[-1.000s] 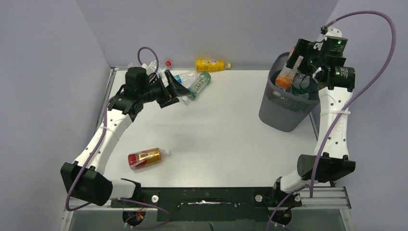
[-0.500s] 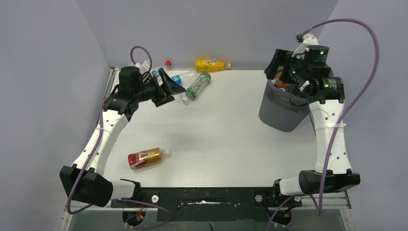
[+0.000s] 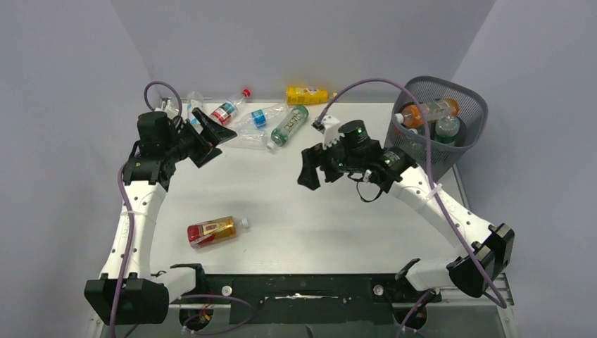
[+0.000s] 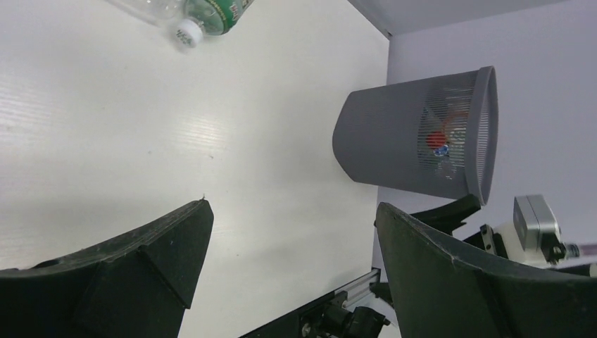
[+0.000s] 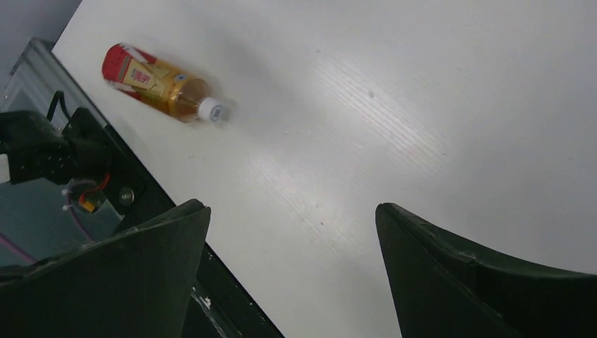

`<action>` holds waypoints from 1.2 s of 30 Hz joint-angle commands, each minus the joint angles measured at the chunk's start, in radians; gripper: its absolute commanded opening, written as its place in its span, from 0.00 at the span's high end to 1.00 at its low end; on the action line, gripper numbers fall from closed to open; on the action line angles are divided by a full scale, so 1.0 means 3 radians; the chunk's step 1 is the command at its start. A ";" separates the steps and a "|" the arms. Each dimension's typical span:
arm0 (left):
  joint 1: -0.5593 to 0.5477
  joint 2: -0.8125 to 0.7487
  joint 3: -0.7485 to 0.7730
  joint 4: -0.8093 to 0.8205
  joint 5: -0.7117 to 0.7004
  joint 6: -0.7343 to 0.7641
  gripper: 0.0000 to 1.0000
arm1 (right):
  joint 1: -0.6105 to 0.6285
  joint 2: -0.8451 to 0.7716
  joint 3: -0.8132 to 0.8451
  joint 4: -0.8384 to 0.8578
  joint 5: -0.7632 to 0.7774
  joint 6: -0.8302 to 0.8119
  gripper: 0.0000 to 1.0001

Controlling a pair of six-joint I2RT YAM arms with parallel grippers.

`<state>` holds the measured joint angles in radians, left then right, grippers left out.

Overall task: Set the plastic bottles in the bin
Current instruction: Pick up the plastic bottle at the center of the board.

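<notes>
The dark grey mesh bin [image 3: 470, 98] stands at the back right and holds an orange bottle [image 3: 421, 113] and a green-capped one [image 3: 447, 129]. It also shows in the left wrist view [image 4: 394, 144]. Along the back edge lie a yellow bottle [image 3: 306, 94], a green-label bottle [image 3: 288, 125], a blue-label clear bottle [image 3: 257, 117] and a red-capped bottle [image 3: 230, 110]. An amber bottle [image 3: 211, 230] lies near the front left and shows in the right wrist view [image 5: 158, 79]. My left gripper [image 3: 215, 139] is open and empty, left of the cluster. My right gripper [image 3: 310, 172] is open and empty over mid-table.
Grey walls close the back and sides. A metal rail and black frame [image 3: 296, 289] run along the near edge. The green-label bottle's cap end shows at the top of the left wrist view [image 4: 204, 13]. The right arm's cable [image 3: 366, 84] arches above the back of the table.
My right arm has swung from over the bin down to mid-table, leaving the orange bottle in the bin. My left gripper has drawn back to the left, away from the bottle cluster.
</notes>
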<state>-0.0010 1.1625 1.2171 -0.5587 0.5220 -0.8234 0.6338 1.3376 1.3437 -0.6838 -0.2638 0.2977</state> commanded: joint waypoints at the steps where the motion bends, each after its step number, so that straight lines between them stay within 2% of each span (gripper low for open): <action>1: 0.0057 -0.0191 -0.0112 -0.0174 -0.0165 0.0018 0.13 | 0.0456 0.0103 -0.0082 0.0731 -0.0108 -0.0061 0.09; 7: 0.0077 -0.0255 -0.0278 -0.0193 -0.0165 0.0003 0.13 | 0.1000 0.0476 -0.0226 0.1218 0.0083 -0.0445 0.11; 11: 0.0089 -0.0277 -0.0285 -0.0253 -0.0304 0.0033 0.13 | 0.1226 0.0662 -0.0380 0.1596 -0.0052 -0.1047 0.11; 15: 0.0136 -0.0331 -0.0268 -0.0356 -0.0453 0.0053 0.13 | 0.1275 0.0837 -0.0439 0.1841 -0.0299 -0.1457 0.10; 23: 0.0141 -0.0276 -0.0283 -0.0384 -0.0441 0.0074 0.13 | 0.1428 0.1455 -0.0011 0.1593 -0.0375 -0.2048 0.11; 36: 0.0156 -0.0171 -0.0267 -0.0369 -0.0467 0.0125 0.13 | 0.1538 0.2061 0.0436 0.1359 -0.0492 -0.2370 0.13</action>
<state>0.0353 1.1084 1.1175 -0.6910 0.3889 -0.8097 1.0828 1.9385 1.4136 -0.2806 -0.3878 -0.3576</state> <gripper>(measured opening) 0.871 0.870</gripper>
